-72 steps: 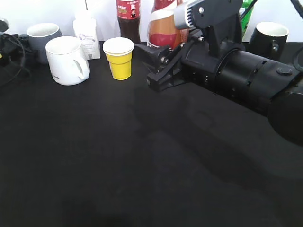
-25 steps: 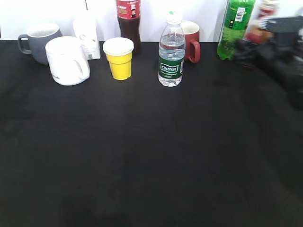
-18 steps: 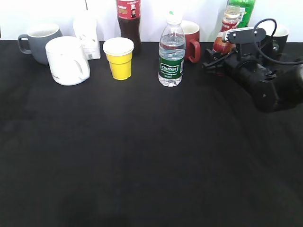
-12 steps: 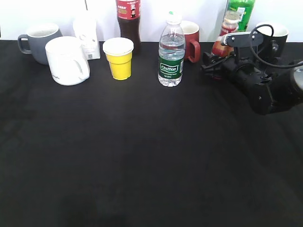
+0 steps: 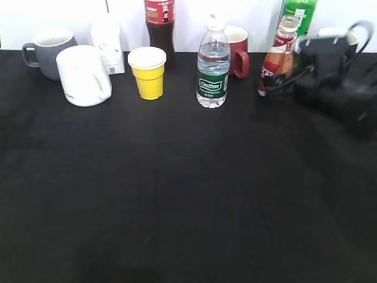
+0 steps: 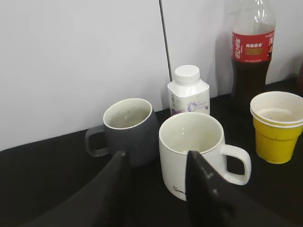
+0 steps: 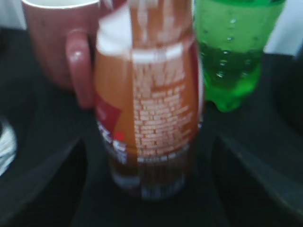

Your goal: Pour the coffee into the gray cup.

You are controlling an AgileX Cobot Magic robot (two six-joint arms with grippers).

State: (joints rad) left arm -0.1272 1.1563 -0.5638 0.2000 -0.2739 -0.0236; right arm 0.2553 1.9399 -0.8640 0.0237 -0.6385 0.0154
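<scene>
The coffee (image 5: pixel 277 57) is a small bottle of brown liquid with an orange, brown and white label. It stands upright at the back right, without a cap. In the right wrist view it (image 7: pixel 147 94) fills the space between the spread jaws of my right gripper (image 7: pixel 147 189), which is open and does not press on it. In the exterior view the right gripper (image 5: pixel 284 87) is blurred beside the bottle. The gray cup (image 5: pixel 50 50) stands at the back left, and the left wrist view shows it (image 6: pixel 130 130) beyond my open, empty left gripper (image 6: pixel 156 189).
A white mug (image 5: pixel 84 75), a white jar (image 5: pixel 108 45), a yellow paper cup (image 5: pixel 148 72), a cola bottle (image 5: pixel 160 23), a water bottle (image 5: pixel 212 65), a red mug (image 5: pixel 237 42), a green bottle (image 5: pixel 297 15) and a black mug (image 5: pixel 339 38) line the back.
The right arm swung from the middle of the table to the back right with the coffee. The bottle now stands upright, and the open right gripper is still around it.
</scene>
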